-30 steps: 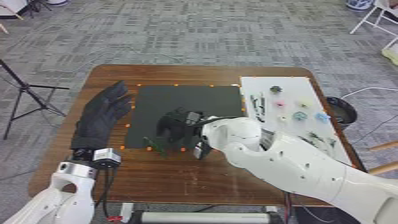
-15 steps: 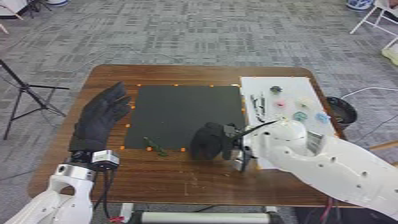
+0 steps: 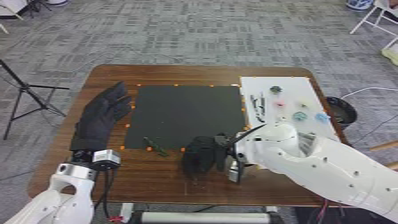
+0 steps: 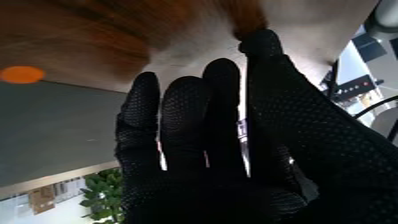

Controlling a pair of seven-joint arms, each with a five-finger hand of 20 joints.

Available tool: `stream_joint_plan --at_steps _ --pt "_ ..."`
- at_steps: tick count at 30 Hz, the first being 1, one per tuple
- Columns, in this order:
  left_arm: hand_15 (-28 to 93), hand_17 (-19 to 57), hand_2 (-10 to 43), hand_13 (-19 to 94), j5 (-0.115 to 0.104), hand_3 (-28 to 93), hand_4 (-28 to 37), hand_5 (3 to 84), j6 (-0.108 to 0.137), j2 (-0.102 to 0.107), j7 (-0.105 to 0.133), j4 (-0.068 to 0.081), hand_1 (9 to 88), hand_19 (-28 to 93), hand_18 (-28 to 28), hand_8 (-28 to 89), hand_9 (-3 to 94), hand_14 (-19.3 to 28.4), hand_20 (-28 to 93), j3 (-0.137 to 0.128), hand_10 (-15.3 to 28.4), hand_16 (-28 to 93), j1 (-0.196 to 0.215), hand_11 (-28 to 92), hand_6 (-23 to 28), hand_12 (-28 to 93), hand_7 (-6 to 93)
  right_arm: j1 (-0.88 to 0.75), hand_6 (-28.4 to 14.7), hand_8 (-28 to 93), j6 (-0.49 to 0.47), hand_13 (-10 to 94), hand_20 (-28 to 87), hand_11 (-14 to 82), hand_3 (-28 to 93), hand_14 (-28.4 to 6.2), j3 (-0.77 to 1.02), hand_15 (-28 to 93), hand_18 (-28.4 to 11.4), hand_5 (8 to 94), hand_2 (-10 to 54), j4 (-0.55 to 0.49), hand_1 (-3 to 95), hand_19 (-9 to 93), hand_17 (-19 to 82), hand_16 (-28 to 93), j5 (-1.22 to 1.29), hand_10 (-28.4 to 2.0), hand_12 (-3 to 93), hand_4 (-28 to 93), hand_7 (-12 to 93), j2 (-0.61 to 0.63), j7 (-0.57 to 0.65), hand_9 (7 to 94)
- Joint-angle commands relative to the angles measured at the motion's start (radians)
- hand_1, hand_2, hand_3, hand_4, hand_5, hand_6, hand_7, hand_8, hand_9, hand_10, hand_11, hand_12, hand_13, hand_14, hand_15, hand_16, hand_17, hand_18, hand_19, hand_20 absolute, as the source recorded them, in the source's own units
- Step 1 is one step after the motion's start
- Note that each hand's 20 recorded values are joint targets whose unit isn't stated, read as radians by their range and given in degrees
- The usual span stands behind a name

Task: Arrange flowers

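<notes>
green sprig point(image 3: 155, 146) laid across near edge of black mat point(image 3: 187, 112), toward left corner, on wooden counter point(image 3: 151, 185). right hand point(image 3: 204, 156) held near mat's near edge, to right of sprig; its fingers straight, slightly apart, nothing clamped. left hand point(image 3: 100, 117) held beside mat's left edge, fingers extended, close together. artificial flower heads point(image 3: 300, 116) and black stems point(image 3: 258, 107) spread on white sheet point(image 3: 289, 85), right of mat.

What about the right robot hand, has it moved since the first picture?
Yes. The right robot hand has come toward the robot and to the right, from over the black mat to mostly past its near edge.
</notes>
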Motion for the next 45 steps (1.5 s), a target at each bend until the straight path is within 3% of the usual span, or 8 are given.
stream_joint_plan --at_steps 1,8,29,45 --pt "27 -10.1 -4.8 18 -0.007 68 -26.8 31.2 -0.009 -0.003 0.002 0.003 24.9 37 19.4 -8 22.9 13.3 13 0.008 11.0 6 -0.012 19 3.4 19 17.8 -0.002 2.0 -9 0.025 44 50 52.2 92 -13.2 -0.020 81 -19.1 55.9 0.9 0.076 41.1 72 16 47 0.024 -12.2 62.7 -25 33 -0.085 0.039 46.9" --pt "27 -10.1 -4.4 18 -0.012 68 -26.9 31.2 -0.009 0.003 0.006 0.004 24.9 37 19.4 -8 22.9 13.3 13 0.015 11.0 6 -0.017 19 3.5 19 17.8 0.044 2.0 -9 0.052 44 50 52.3 92 -13.2 -0.052 81 -19.2 56.0 0.8 0.127 40.9 72 16 46 0.035 -12.3 62.5 -25 33 -0.161 0.053 46.9" --pt "27 -10.1 -4.3 18 -0.009 68 -27.0 31.3 -0.009 -0.003 0.004 0.015 24.8 37 19.3 -8 23.0 13.3 13 0.033 11.0 6 -0.044 19 3.4 19 17.7 0.083 2.0 -10 0.075 44 50 52.4 92 -13.2 -0.042 81 -19.1 55.8 1.0 0.229 40.9 72 16 46 0.037 -12.2 61.4 -25 33 -0.312 0.017 47.4" --pt "27 -10.1 -4.3 18 -0.011 68 -27.1 31.1 0.003 -0.005 0.014 0.007 24.7 37 19.3 -8 23.0 13.3 13 0.018 11.0 6 -0.022 19 3.4 19 17.7 0.071 1.4 -3 0.034 45 50 51.5 93 -13.4 -0.035 80 -19.3 62.0 -0.3 0.186 41.3 71 16 47 -0.054 -12.0 62.3 -25 36 -0.205 -0.037 49.1"
